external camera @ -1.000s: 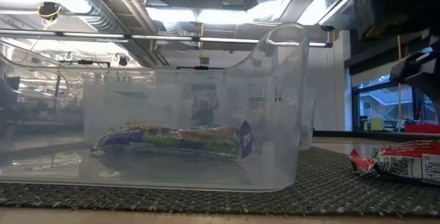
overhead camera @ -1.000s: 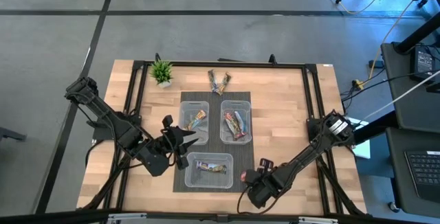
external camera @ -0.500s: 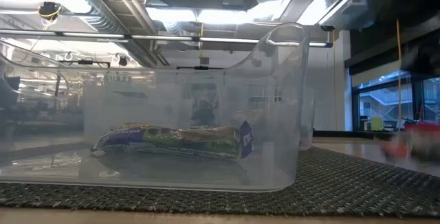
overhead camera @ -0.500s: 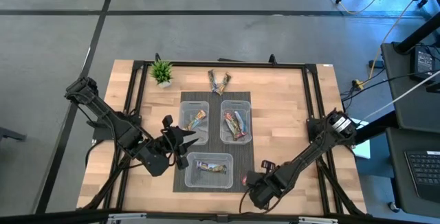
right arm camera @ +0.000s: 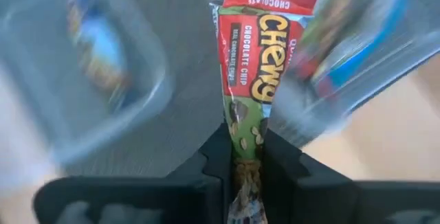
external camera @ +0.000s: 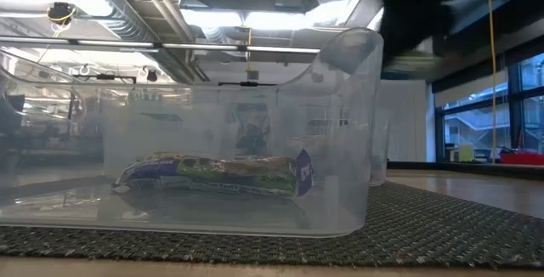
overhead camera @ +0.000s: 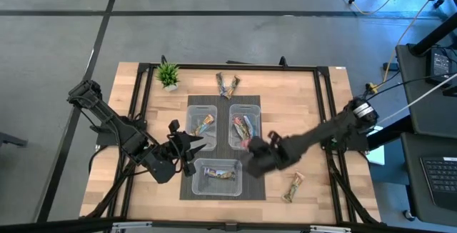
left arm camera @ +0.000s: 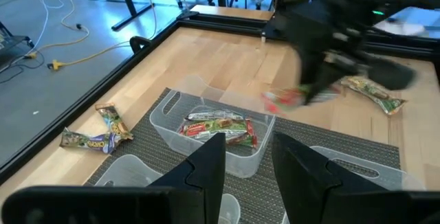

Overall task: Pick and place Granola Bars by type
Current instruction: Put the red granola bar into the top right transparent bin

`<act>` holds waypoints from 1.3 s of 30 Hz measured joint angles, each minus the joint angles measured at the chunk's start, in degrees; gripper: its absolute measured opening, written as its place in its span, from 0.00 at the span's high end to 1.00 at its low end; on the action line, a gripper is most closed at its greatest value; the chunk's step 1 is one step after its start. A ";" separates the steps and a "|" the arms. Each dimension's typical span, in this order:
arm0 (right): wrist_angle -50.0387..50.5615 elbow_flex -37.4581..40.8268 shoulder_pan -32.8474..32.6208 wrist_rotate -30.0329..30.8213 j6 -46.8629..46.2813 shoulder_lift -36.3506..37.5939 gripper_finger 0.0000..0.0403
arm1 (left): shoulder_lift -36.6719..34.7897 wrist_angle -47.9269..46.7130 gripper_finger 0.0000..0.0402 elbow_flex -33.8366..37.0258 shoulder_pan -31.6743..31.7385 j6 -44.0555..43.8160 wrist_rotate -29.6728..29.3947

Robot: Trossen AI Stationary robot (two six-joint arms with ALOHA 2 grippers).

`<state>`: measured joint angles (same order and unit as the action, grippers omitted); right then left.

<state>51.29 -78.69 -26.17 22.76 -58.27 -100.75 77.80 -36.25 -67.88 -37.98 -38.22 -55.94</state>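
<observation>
Near the bench's left edge, the left tool (overhead camera: 187, 145) is hovering with its fingers partly open and holding nothing, just beside the left-hand clear bin (overhead camera: 202, 122). The near bin (overhead camera: 217, 176), by the front edge, is holding one bar (overhead camera: 218, 175) and leaving open mat (overhead camera: 255, 190) along its right side. The right tool (overhead camera: 251, 147) is hanging over the middle of the bench at the right-hand bin's (overhead camera: 245, 126) near rim, its fingers clamping a red Chewy bar (right arm camera: 258, 59) by one end. Two bars (overhead camera: 227, 84) are lying near the far edge, beside a small plant (overhead camera: 168, 74). One bar (overhead camera: 293, 187) is lying alone on bare wood toward the front right corner, well apart from the bins.
</observation>
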 joint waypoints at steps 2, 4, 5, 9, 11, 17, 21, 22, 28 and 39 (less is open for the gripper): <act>-0.13 0.01 3.18 0.70 -0.64 0.04 0.84 | 0.00 0.02 0.72 0.00 0.00 -0.04 0.01; -0.19 0.04 6.47 0.68 -2.96 0.02 0.84 | 0.00 0.02 0.72 0.00 0.00 -0.07 0.05; -0.48 0.04 8.06 0.68 -3.99 -0.08 0.84 | 0.00 0.02 0.72 0.00 0.00 -0.07 0.06; -2.35 0.12 13.21 0.72 -5.94 -0.81 0.85 | 0.00 0.02 0.72 0.00 0.00 -0.21 0.11; -4.80 0.08 15.01 0.07 -5.91 -1.12 0.85 | 0.01 0.04 0.72 0.00 0.00 -0.20 0.15; -6.54 0.61 18.43 -4.76 -5.65 -2.27 0.84 | 0.02 0.11 0.72 0.00 0.00 -0.20 0.21; -6.37 1.74 18.66 -4.85 -4.55 -3.02 0.84 | 0.02 0.19 0.72 0.00 0.00 -0.13 0.65; -7.24 1.95 18.66 -4.89 -4.22 -3.18 0.84 | 0.02 0.11 0.72 0.00 0.00 -0.13 0.71; -7.76 3.56 18.82 -5.42 -1.42 -3.76 0.83 | 0.02 0.31 0.72 0.00 0.00 -0.07 0.61; -10.18 4.49 18.77 -5.46 0.47 -3.74 0.78 | 0.02 0.44 0.72 0.00 0.00 -0.27 0.95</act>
<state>41.10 -74.19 -7.40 17.30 -57.80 -104.49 77.82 -35.81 -67.88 -37.98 -38.49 -55.00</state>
